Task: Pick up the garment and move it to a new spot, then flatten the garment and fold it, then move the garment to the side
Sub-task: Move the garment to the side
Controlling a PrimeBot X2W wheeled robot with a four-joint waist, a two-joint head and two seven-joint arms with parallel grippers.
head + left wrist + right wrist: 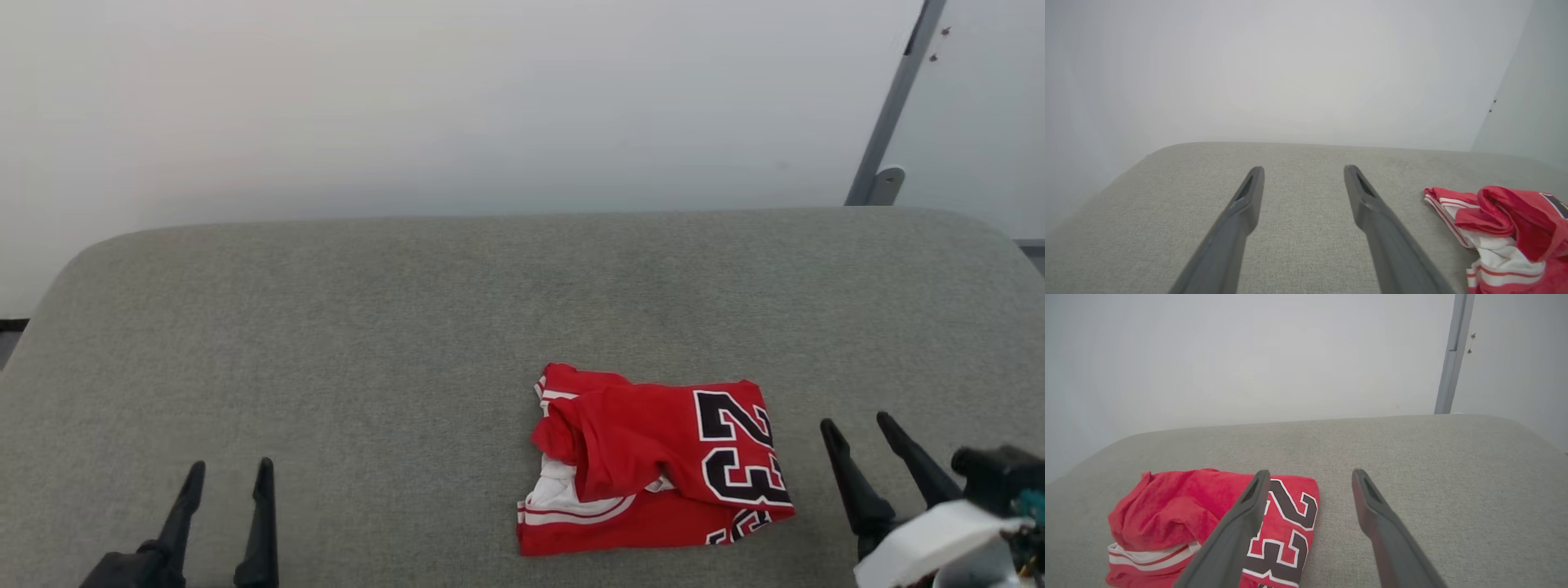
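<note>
The garment is a red shirt with white parts, striped trim and a black white-outlined "23". It lies crumpled in a loose bundle on the grey cushioned surface, right of centre near the front edge. In the left wrist view the garment lies off to the right; in the right wrist view the garment lies lower left, partly behind one finger. My left gripper hovers open at the lower left, well away from it. My right gripper stands open just right of the garment, holding nothing.
The grey surface has rounded far corners and ends at a pale wall. A grey metal post leans at the back right. Bare fabric stretches across the left and far side.
</note>
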